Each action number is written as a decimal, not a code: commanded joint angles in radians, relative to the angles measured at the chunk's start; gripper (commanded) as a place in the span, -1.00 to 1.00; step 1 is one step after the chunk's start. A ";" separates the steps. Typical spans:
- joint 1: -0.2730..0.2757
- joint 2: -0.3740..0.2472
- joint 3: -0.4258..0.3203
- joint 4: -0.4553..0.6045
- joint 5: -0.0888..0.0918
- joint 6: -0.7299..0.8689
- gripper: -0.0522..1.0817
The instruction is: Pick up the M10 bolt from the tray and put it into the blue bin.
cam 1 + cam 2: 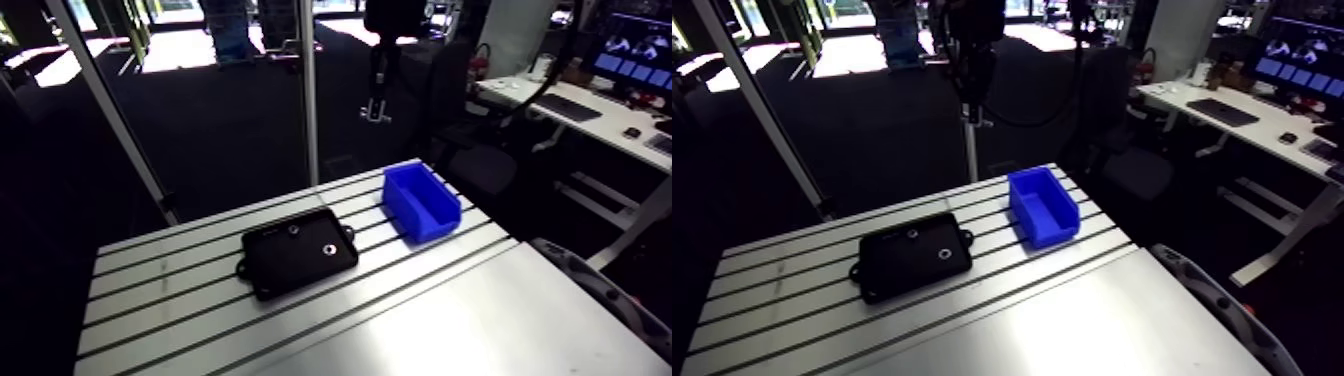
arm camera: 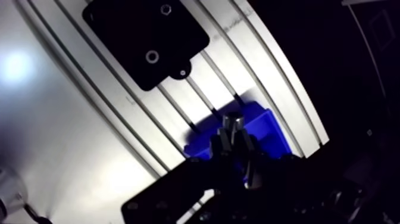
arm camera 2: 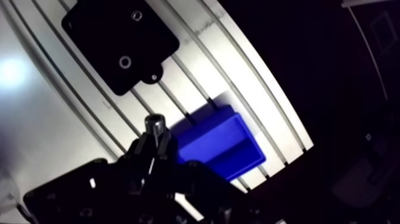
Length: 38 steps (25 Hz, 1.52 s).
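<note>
Count it off: one black tray (image 1: 298,262), one blue bin (image 1: 420,203), one M10 bolt (image 2: 233,122), one gripper (image 2: 234,140), all at the one slotted table (image 1: 480,320). In the tray there are two small round pieces (image 1: 329,249), one near its middle and one closer to its far edge. They're too small for me to say what they are.

The arm view shows tray and bin sitting side by side and apart, the bin's open top facing up, and the gripper small and dark, high over the table's far edge. No reading the fingers from there, and no sign of the bolt either.

The wrist view does show it. The two fingers (image 2: 221,143) are clamped on the bolt, its grey round head poking out ahead of the fingertips. So the bolt is off the tray and up in the air. The bin lies below the gripper, partly covered by the fingers, and the tray sits further ahead. One eye puts the bolt head over the bin's rim, the other just beside the bin, so I can't tell which.
</note>
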 commanded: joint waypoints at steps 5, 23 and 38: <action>-0.149 0.058 0.006 -0.012 -0.060 -0.666 0.96; -0.171 0.159 0.098 -0.221 -0.114 -0.768 0.96; -0.128 0.214 0.107 -0.254 -0.113 -0.682 0.96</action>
